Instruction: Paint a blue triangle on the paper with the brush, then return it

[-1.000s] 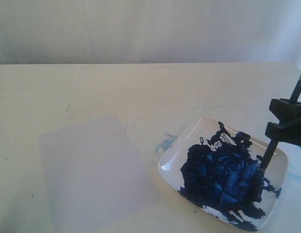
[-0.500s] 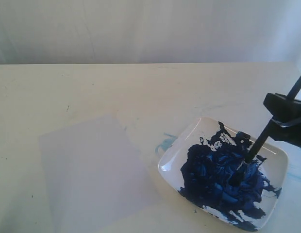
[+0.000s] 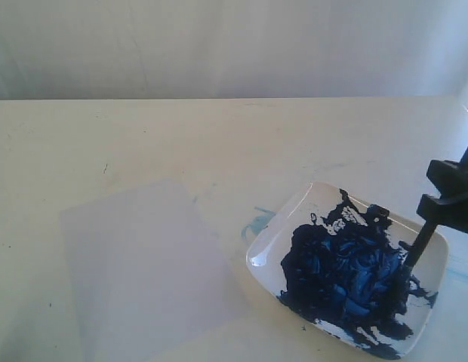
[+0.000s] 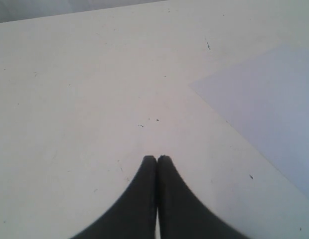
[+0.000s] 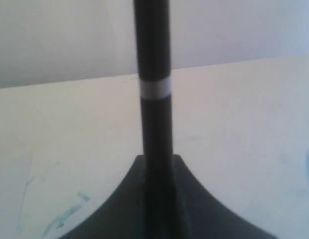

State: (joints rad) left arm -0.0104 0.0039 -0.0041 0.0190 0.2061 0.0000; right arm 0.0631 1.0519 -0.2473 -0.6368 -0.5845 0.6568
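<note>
The black brush stands steeply at the right, its tip down in the dark-blue paint of the white dish. My right gripper is shut on the brush's stem above the dish; in the right wrist view the brush, with its silver band, rises from between the right gripper's fingers. The pale paper lies flat left of the dish, with no blue triangle showing on it. My left gripper hovers shut and empty over bare table, next to a corner of the paper.
Faint light-blue smears mark the cream tabletop by the dish's left corner; more smears show in the right wrist view. A pale wall runs behind the table's far edge.
Half a second ago the brush leaned left with its tip near the dish's middle; it now stands more upright again, tip back near the dish's right side. The left gripper stays put.
</note>
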